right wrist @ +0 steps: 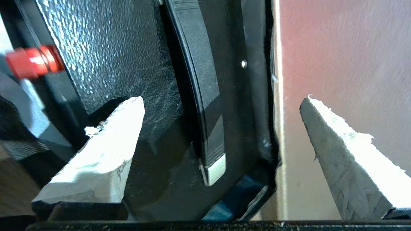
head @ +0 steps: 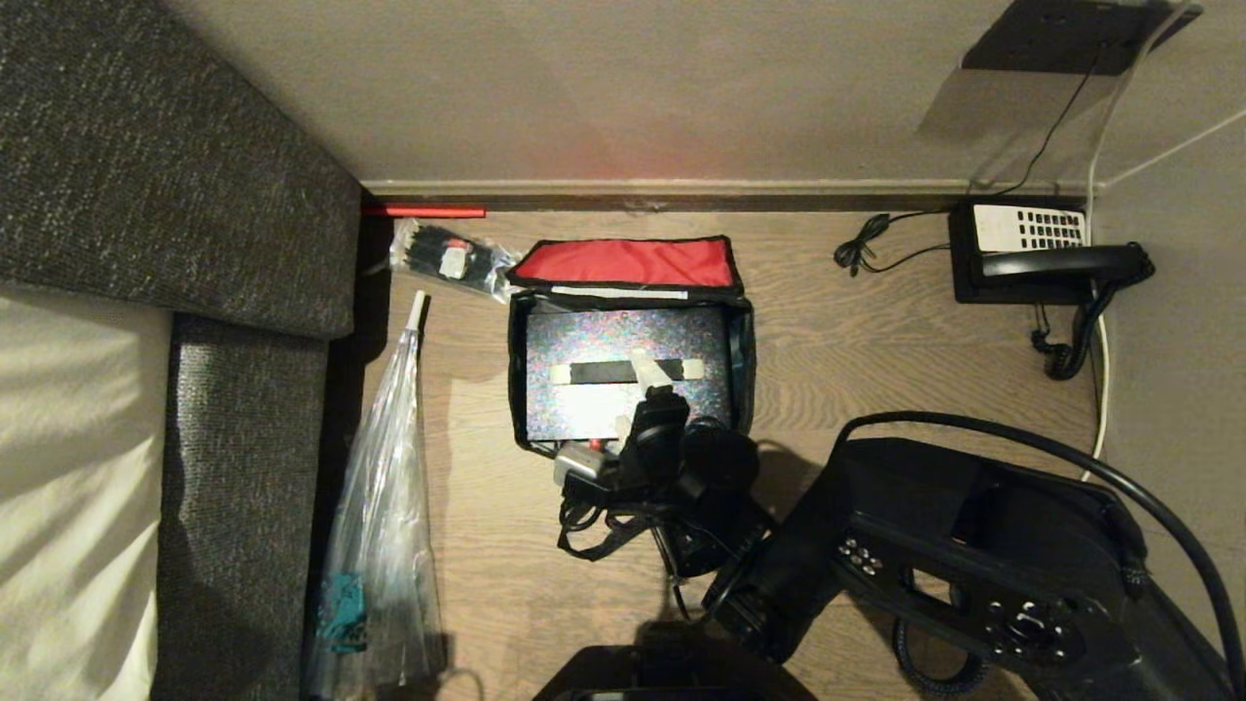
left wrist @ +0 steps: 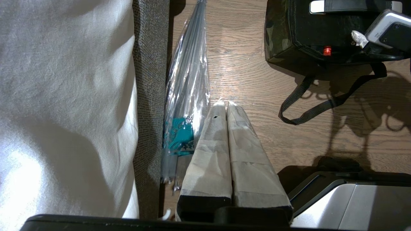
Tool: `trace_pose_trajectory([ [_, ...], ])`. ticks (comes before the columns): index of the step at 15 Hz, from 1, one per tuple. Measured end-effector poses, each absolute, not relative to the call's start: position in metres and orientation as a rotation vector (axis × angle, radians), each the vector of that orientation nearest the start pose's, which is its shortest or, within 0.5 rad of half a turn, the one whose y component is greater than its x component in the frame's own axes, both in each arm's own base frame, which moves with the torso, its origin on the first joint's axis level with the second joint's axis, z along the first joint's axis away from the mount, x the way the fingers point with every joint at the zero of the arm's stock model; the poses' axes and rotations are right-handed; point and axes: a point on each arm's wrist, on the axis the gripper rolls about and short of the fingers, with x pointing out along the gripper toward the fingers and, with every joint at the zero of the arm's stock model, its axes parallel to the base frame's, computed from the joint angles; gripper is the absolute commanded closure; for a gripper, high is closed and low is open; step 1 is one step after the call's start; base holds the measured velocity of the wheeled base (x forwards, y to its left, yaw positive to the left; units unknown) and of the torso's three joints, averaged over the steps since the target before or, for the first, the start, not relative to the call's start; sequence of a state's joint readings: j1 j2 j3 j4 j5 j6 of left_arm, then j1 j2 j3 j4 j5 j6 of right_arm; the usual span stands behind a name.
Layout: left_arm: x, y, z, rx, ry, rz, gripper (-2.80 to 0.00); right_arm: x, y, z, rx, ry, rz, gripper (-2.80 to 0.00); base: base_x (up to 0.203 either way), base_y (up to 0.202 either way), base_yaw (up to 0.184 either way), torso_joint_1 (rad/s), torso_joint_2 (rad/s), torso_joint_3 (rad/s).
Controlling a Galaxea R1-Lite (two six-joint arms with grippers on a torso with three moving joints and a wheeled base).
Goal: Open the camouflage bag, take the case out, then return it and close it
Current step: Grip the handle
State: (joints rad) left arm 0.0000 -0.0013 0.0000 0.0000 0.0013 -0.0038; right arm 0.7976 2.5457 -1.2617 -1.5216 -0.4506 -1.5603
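Wood floor holds the camouflage bag [head: 744, 343], lid flipped far, red lining up. Inside lies the case [head: 584, 336], long axis left-right, handle upward. Above it, right gripper [head: 633, 394] fingers spread wide, empty; left gripper [left wrist: 224, 104] fingers pressed together.

The left gripper [left wrist: 224, 104] hung low over the wooden floor [left wrist: 244, 73], its 2 taped fingers [left wrist: 210, 150] pressed together with no gap and nothing between them. Just beside the fingers, on the side toward the bed, lay a clear plastic umbrella [left wrist: 188, 80] with a teal print near its lower end, stretched along a grey upholstered edge [left wrist: 149, 96]. Past that edge spread a white sheet [left wrist: 64, 96]. Ahead of the gripper and off to the other side stood the camouflage bag [left wrist: 279, 35], its top open, with a small red part at its near rim. A black strap [left wrist: 321, 104] trailed from it in a loop across the floor, well apart from the fingertips.
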Motion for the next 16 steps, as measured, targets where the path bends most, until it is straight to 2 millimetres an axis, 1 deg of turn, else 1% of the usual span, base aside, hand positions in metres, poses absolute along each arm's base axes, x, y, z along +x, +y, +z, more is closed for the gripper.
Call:
trace_pose_trajectory([
  [4, -0.023, 0.000, 0.075, -0.004, -0.001, 0.001, 0.00, 0.339, 0.325, 0.046, -1.410, -0.424, 0.112, -2.80, 0.000, 0.000, 0.000, 0.000, 0.00, 0.000],
  [8, -0.023, 0.000, 0.075, -0.004, -0.001, 0.001, 0.00, 0.350, 0.325, 0.047, -1.401, -0.432, 0.075, -2.80, 0.000, 0.000, 0.000, 0.000, 0.00, 0.000],
  [12, -0.023, 0.000, 0.075, -0.004, -0.001, 0.001, 0.00, 0.358, 0.321, 0.041, -1.425, -0.418, 0.052, -2.80, 0.000, 0.000, 0.000, 0.000, 0.00, 0.000],
  [16, -0.023, 0.000, 0.075, -0.004, -0.001, 0.001, 0.00, 0.361, 0.322, 0.032, -1.463, -0.396, 0.033, -2.80, 0.000, 0.000, 0.000, 0.000, 0.00, 0.000],
])
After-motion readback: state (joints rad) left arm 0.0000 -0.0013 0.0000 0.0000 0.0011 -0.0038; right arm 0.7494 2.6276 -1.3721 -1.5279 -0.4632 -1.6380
